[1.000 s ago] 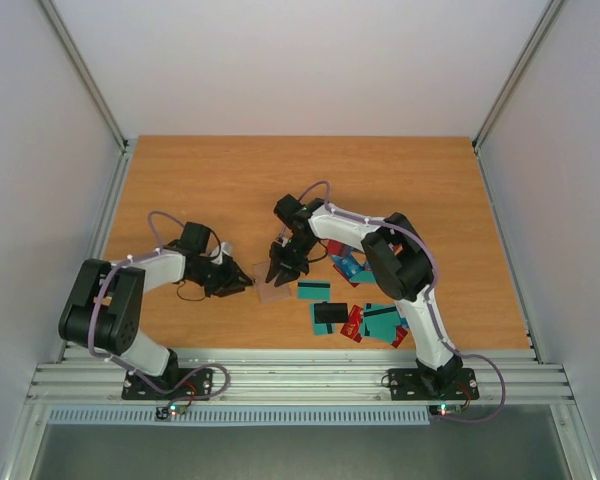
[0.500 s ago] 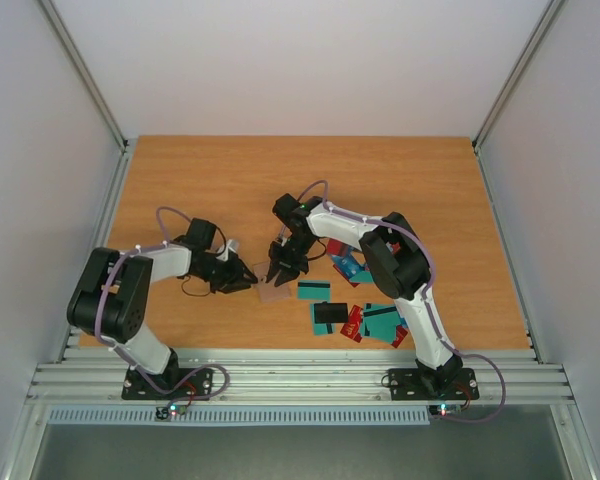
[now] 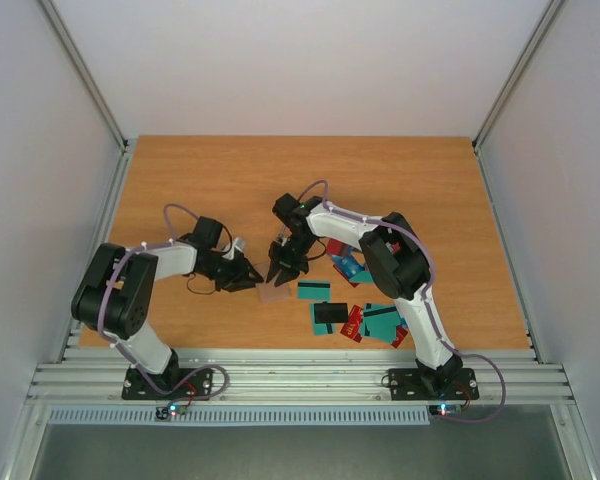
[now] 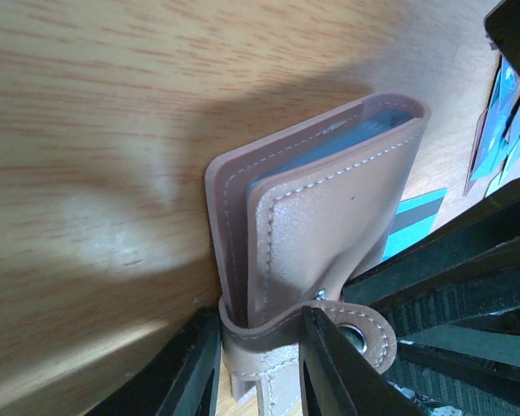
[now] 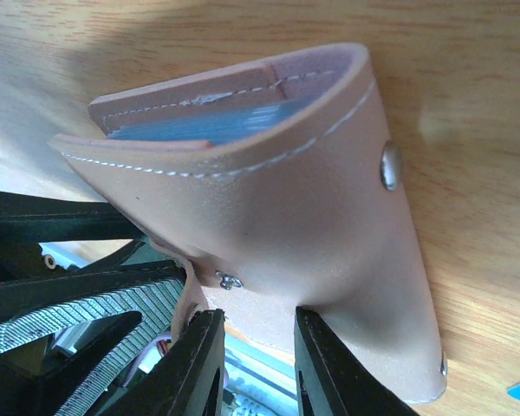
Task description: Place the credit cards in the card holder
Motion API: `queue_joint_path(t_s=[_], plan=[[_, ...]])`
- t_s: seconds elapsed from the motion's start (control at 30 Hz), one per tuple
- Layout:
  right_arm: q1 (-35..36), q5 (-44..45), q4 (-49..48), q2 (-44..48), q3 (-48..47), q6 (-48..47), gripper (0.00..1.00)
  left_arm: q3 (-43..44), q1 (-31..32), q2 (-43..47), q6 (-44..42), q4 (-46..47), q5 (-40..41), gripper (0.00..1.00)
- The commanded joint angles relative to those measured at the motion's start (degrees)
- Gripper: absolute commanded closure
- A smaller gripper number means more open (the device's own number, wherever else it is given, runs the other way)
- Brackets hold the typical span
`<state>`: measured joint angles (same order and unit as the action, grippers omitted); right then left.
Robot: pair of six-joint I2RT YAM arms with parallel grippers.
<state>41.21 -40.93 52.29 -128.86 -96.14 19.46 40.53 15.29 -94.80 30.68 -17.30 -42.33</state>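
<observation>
The card holder point(image 3: 273, 292) is a tan-brown leather sleeve with greyish-blue pockets inside. It stands partly spread between both grippers, just above the table. My left gripper point(image 3: 246, 276) is closing on the holder's strap end, its fingers either side of the snap strap point(image 4: 364, 334). In the left wrist view the card holder point(image 4: 329, 225) fills the middle, above that gripper point(image 4: 258, 325). My right gripper point(image 3: 280, 272) is part open at the holder's outer cover point(image 5: 269, 199), seen from above in the right wrist view point(image 5: 258, 321). Several credit cards point(image 3: 355, 318), mostly teal, lie loose to the right.
One teal card point(image 3: 313, 290) lies closest to the holder, and red and blue cards point(image 3: 348, 262) sit under the right forearm. The wooden table point(image 3: 220, 180) is fenced by metal rails and white walls. The two grippers sit almost tip to tip.
My left arm has swung its elbow forward, and its gripper has slid a little right and away toward the right gripper. The right gripper and the loose cards have stayed put.
</observation>
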Motion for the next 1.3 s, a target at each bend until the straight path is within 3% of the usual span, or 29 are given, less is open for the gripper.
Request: queue_joint_path(t_s=[0.0, 0.43, 1.0, 1.27], plan=[[0.24, 4.1, -1.14, -2.51, -0.02, 0.48, 0.75, 0.94, 1.12, -2.49, 0.34, 1.64, 1.68, 0.72], [0.02, 4.01, -0.78, -0.37, -2.0, -0.31, 0.75, 2.21, 2.67, -6.87, -1.38, -1.02, 6.61, 0.75], [-0.43, 6.35, 3.08, 10.39, -1.91, -1.15, 0.76, 3.92, 3.51, -8.7, -3.52, -4.05, 9.61, 0.75], [-0.45, 8.92, 3.47, 6.36, -2.96, -1.26, 0.8, 4.03, 3.62, -8.82, -3.4, -3.92, 9.28, 0.75]])
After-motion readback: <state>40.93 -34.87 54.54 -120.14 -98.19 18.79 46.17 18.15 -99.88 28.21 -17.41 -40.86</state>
